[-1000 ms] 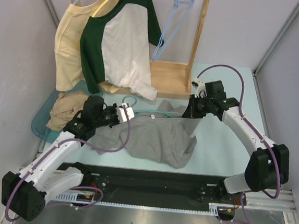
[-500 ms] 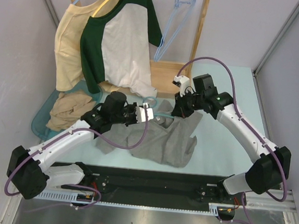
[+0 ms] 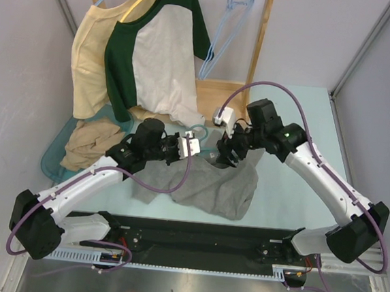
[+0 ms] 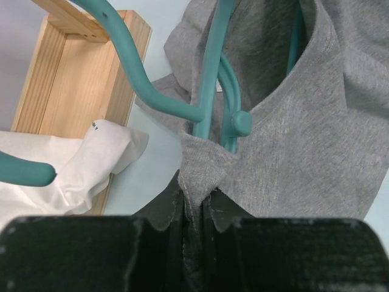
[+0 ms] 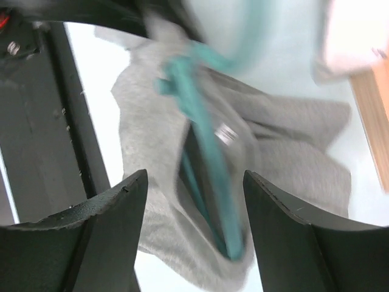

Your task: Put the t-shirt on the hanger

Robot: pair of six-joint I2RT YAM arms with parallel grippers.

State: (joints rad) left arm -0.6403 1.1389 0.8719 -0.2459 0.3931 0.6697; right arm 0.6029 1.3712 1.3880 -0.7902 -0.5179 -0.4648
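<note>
The left fingers are pinching a fold at the collar of the plain heather-grey cotton t-shirt, which lies rumpled on the pale worktop. The thin teal plastic hanger runs into its neck opening. The right fingers are spread wide just above it

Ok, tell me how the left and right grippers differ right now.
The left gripper is shut, the right gripper open. The left pinches the t-shirt at its neck edge; the right holds nothing, hovering above the hanger. Both are at the shirt's collar end.
</note>
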